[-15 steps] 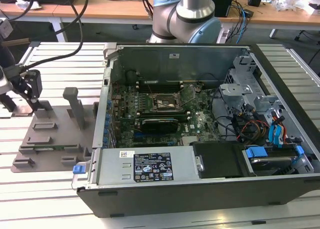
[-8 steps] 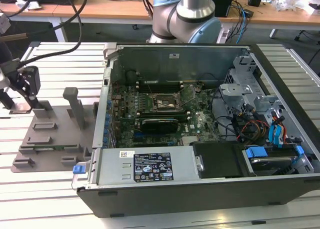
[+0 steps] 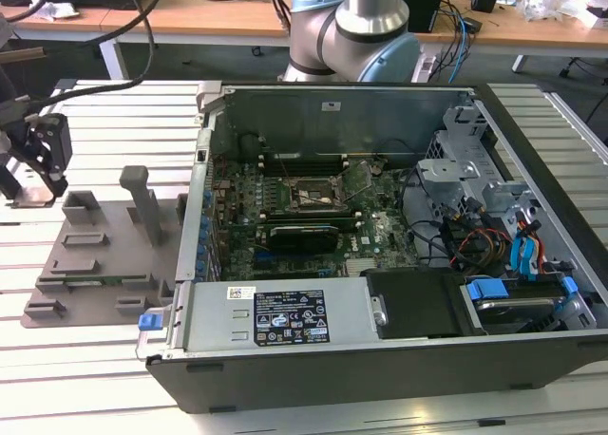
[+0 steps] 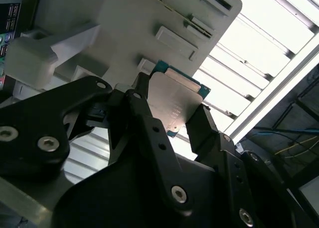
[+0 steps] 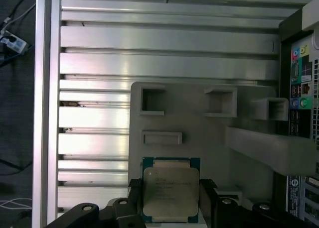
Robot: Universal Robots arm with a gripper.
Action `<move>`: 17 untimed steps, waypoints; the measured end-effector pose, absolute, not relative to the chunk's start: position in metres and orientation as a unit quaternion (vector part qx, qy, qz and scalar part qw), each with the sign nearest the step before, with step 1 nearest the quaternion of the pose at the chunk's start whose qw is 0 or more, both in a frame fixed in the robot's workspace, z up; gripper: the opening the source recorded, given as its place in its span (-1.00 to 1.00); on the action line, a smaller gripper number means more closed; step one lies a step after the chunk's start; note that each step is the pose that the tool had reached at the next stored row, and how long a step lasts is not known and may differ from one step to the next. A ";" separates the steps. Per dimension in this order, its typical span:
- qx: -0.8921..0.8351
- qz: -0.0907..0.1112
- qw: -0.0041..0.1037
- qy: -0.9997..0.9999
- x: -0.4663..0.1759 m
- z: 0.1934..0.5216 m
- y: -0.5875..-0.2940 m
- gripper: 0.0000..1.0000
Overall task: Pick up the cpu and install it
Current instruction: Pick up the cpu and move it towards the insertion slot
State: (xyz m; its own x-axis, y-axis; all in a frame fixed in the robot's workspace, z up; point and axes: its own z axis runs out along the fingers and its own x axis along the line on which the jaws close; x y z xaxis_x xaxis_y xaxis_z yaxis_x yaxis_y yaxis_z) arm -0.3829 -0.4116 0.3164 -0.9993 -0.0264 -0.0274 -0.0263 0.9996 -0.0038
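A bench of pale metal slats carries an open computer case and, towards the exterior view's left, a grey plastic tray; desks and cables lie behind.

In both wrist views we see the gripper with its fingers pressed against two opposite edges of the cpu, silver top facing the first wrist camera. The chip is above the tray's edge, well apart from the case. It is already clear of the tray.

We judge the cpu light, stiff and flat. Its metal lid looks slick, and the thin green border and underside are probably fragile. The side edges, where the fingers now sit, are therefore the right place to hold it, with modest squeeze and the chip kept level.

The tray's square pockets hold nothing we can see, and its narrow slot holds a thin green memory stick. Inside the case lies the motherboard with its framed socket. We cannot make out what is in the socket.
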 end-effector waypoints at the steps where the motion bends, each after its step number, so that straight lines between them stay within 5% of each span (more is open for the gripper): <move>1: -0.013 -0.002 0.014 1.000 -0.383 0.318 -0.411 0.09; 17: -0.013 -0.002 0.014 1.000 -0.383 0.348 -0.410 0.09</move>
State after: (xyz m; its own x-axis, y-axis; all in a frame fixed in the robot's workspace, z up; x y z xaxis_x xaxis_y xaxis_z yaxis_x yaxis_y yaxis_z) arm -0.3829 -0.4098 0.3477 -0.9993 -0.0264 -0.0275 -0.0263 0.9996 -0.0040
